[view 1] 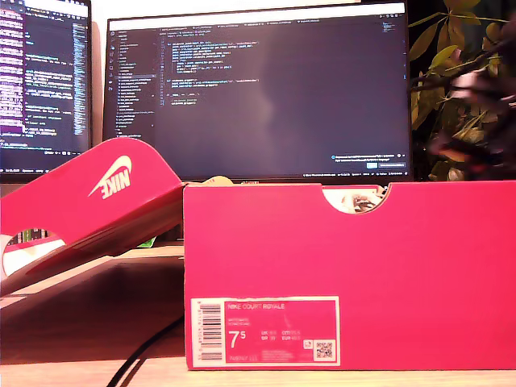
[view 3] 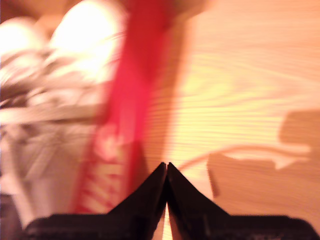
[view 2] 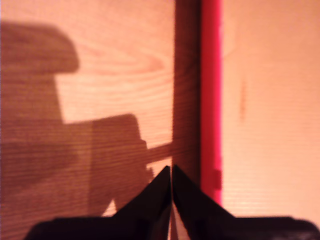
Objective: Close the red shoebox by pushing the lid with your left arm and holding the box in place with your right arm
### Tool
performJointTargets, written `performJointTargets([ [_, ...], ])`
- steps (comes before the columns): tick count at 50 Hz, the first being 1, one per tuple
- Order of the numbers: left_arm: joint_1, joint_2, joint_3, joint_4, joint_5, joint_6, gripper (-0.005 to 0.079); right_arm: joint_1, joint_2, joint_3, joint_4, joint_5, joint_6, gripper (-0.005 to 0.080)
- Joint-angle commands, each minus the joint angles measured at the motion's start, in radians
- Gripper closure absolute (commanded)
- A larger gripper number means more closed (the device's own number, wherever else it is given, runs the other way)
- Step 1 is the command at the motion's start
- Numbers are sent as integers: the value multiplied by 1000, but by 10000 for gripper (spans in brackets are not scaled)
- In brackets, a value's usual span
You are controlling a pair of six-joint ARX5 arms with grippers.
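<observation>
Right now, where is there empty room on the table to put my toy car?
There's bare wood beside the red shoebox, under the tilted-open lid, though a black cable crosses it there. Both wrist views show open wood next to the red box walls. Inside the box is crowded with shoes.

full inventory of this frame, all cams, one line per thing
shoebox: 1, red, centre to the exterior view's right, white size label on its front
lid: 1, red with white logo, open, tilted at the exterior view's left
shoes: white, count unclear, blurred, inside the box
monitors: 2, dark, code on screen, behind the box
plant: 1, green, the exterior view's right
cable: 1, black, on the table
table: 1, wood
my first gripper: black, shut
my second gripper: black, shut
</observation>
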State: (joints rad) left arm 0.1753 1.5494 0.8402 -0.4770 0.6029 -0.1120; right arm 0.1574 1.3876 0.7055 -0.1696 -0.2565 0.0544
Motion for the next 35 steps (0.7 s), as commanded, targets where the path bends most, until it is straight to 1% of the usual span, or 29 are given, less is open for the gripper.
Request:
performJointTargets([
  [1,5,18,13,-11,10,16,762,27,7,10,24,-7,-1,764],
  [8,6,35,15,-49,19,36,762,65,8,10,56,-7,2,764],
  [16,5,69,15,-63,93,38,762,80,8,11,61,-7,9,764],
  [25,-8,99,15,-59,139,38,762,85,8,11,62,-7,9,764],
  [35,-13,101,16,-7,238,33,762,93,8,11,61,-7,9,764],
])
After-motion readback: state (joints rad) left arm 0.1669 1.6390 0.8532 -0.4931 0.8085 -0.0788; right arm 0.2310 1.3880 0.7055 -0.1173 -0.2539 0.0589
